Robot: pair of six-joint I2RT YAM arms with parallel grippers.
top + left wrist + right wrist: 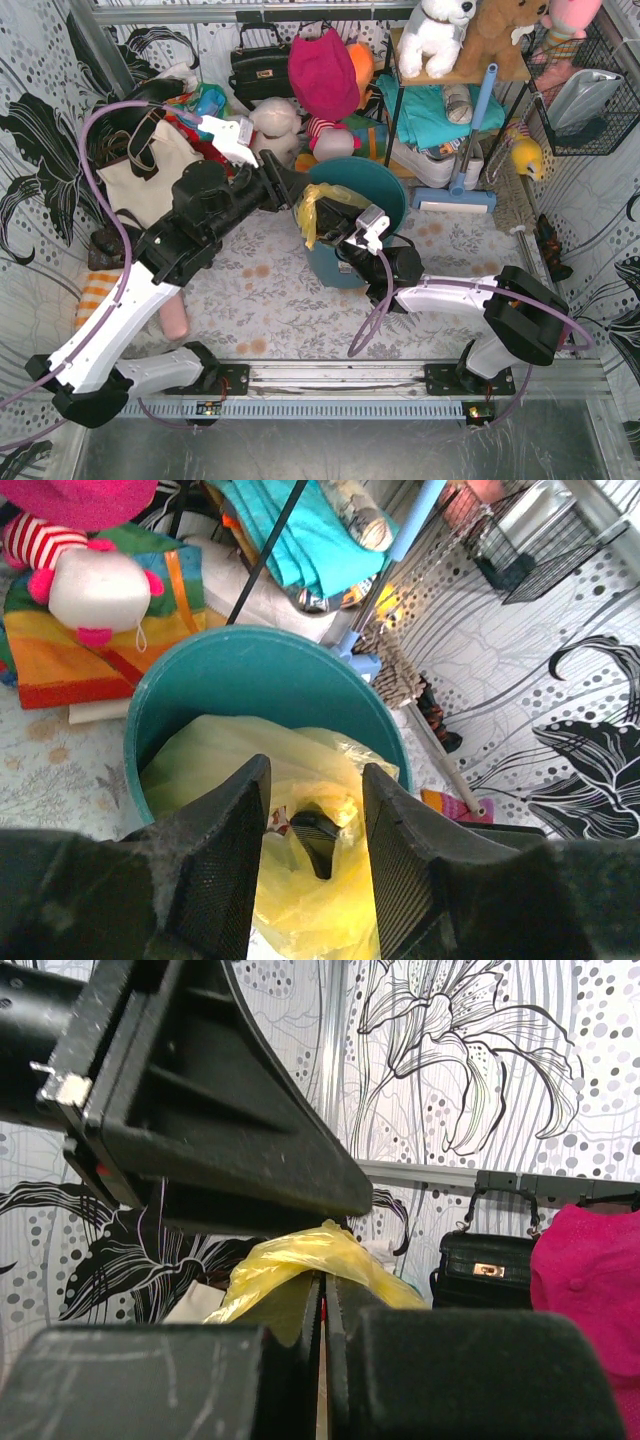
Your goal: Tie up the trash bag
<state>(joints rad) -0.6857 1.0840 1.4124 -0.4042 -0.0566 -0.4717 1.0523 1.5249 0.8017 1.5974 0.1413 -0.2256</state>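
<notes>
Left arm (130, 310): nearest the lens in the top view, it stretches from its base toward the bin and covers the floor beneath it.
Left claw (315, 790): the jaws stand roughly half apart and grip nothing that shows. The trash bag (210, 760) lies in the gap beyond them, and I cannot tell whether a pad brushes it.
Dark shape (315, 842): it sits in the yellow plastic between the fingers and is too murky to name.
Bag position: crumpled in the bin's mouth, with a bunch standing out over the left rim. Its contents are hidden.
Bin (385, 185): teal; the lower wall is partly hidden by the arm in front. Whether it stands upright or tilted is hard to judge.
Right claw (322, 1295): the jaws are pressed together on a fold of the bag. In the top view its dark fingers show against the bag.
</notes>
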